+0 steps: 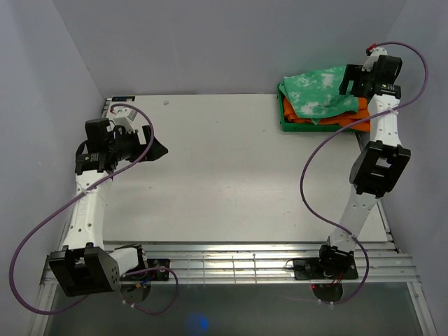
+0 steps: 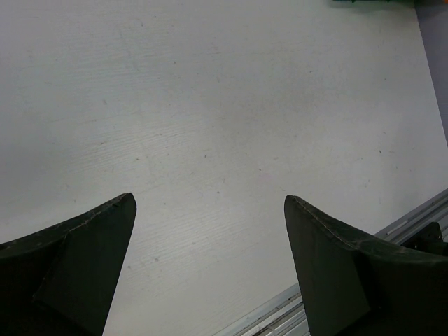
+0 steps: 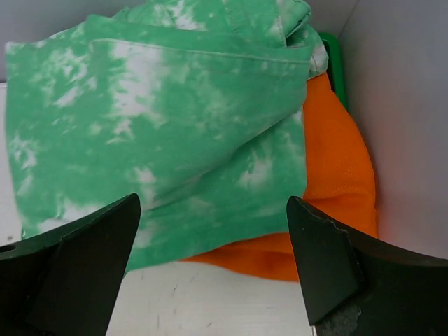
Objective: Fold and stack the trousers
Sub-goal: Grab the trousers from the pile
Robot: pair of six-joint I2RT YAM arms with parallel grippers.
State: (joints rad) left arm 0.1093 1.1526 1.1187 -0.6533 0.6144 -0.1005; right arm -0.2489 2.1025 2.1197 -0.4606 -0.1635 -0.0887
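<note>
Above the far right corner, right gripper (image 3: pixel 212 210) spread wide and empty, over one pair of trousers (image 3: pixel 175 126) lying on orange cloth (image 3: pixel 339 189) in one green tray (image 1: pixel 283 115), left gripper (image 2: pixel 210 203) equally wide, empty, above the counter (image 2: pixel 210 105).

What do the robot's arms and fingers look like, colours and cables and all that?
Both the left arm and right arm have white tube links with boxy black joint housings. A thin purple cable loops loosely along each. The fingers are matte black, broad and wedge-shaped, with slightly worn edges.
</note>
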